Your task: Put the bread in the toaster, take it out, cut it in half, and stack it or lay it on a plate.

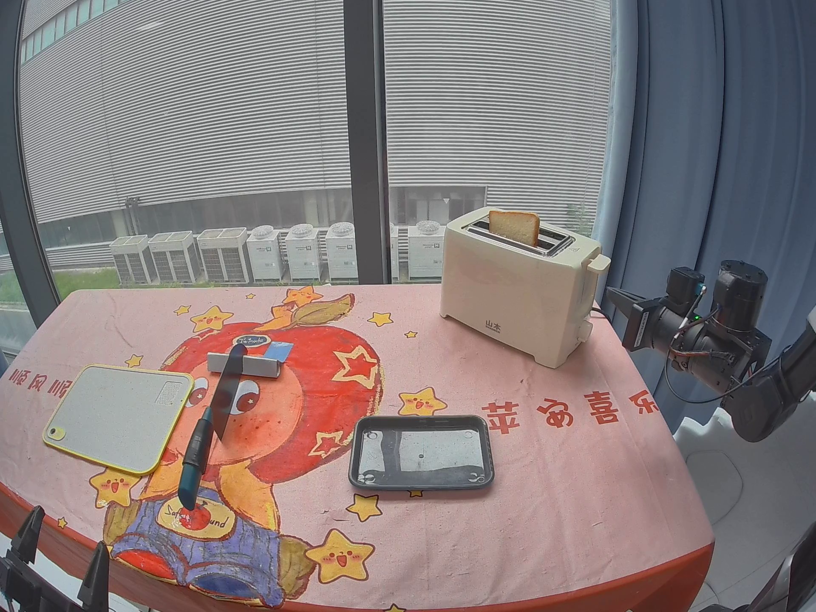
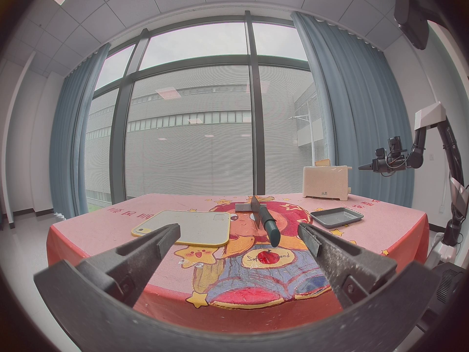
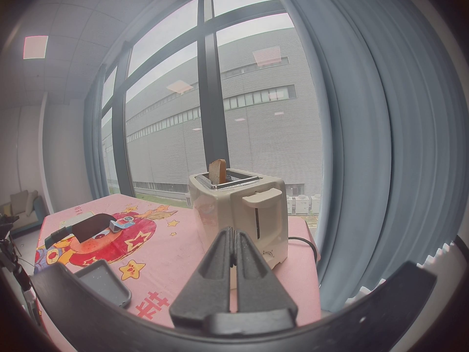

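**A:** Where is the bread [image 1: 513, 227]?

**B:** It stands upright in one slot of the cream toaster [image 1: 510, 303], with its top half above the slot. The toaster sits at the far right of the surface [image 1: 527, 503], close to the window. Its lever [image 3: 261, 197] is at the top of its travel.

**A:** And the right tool [image 1: 619, 301]?

**B:** Its fingers are pressed together with nothing between them. It hangs off the surface's right edge, beside the toaster's lever end and apart from it.

**A:** The left tool [image 2: 238, 231]?

**B:** It is spread wide and empty, low at the near left corner of the surface.

**A:** What else is laid out?

**B:** A dark rectangular plate [image 1: 422, 419] lies near the middle, nearer than the toaster, and it is bare. To its left is a knife [image 1: 208, 435] with a teal handle. The blade leans on a small grey knife rest [image 1: 245, 364] and the handle end points toward the near edge. A pale cutting board [image 1: 119, 418] with a yellow rim lies flat just left of the knife.

**A:** Is there any writing?

**B:** Yes. There is a small dark mark low on the toaster's front. The pink cloth [image 1: 595, 469] has a row of red characters to the right of the plate and more along its left edge. The cartoon figure printed on the cloth has a round badge with lettering. The knife rest carries a blue-and-white label.
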{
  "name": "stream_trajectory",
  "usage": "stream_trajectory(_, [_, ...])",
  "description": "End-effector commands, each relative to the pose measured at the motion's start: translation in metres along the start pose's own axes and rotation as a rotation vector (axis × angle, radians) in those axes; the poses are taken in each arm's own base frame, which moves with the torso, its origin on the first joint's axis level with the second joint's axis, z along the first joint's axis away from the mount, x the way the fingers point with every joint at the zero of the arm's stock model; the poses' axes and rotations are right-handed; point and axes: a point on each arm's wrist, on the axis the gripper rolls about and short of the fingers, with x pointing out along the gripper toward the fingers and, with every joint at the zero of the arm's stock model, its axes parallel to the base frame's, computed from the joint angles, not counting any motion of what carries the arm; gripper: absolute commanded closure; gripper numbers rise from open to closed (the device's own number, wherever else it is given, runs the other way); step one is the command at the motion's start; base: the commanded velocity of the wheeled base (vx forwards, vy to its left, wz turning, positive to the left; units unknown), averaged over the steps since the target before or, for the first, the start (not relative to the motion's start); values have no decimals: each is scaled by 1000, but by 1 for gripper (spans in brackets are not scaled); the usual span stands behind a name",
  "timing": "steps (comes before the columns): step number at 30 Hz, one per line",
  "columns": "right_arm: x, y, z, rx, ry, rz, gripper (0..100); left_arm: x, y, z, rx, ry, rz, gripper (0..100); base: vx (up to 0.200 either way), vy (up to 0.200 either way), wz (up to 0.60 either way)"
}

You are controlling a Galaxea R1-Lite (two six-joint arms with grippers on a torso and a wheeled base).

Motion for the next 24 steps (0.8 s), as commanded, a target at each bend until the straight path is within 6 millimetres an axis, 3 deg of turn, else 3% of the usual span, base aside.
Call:
stream_trajectory(1, [-14, 4, 16, -15, -21, 2, 100, 0, 0, -5, 0, 0, 0, 0, 0, 0, 0])
stream_trajectory(3, [-14, 4, 16, -16, -20, 0, 100, 0, 0, -5, 0, 0, 0, 0, 0, 0, 0])
stream_trajectory(4, [-14, 4, 16, -16, -20, 0, 0, 0, 0, -5, 0, 0, 0, 0, 0, 0, 0])
stream_trajectory(24, [-17, 6, 11, -12, 2, 1, 0, 0, 0, -5, 0, 2, 0, 0, 0, 0, 0])
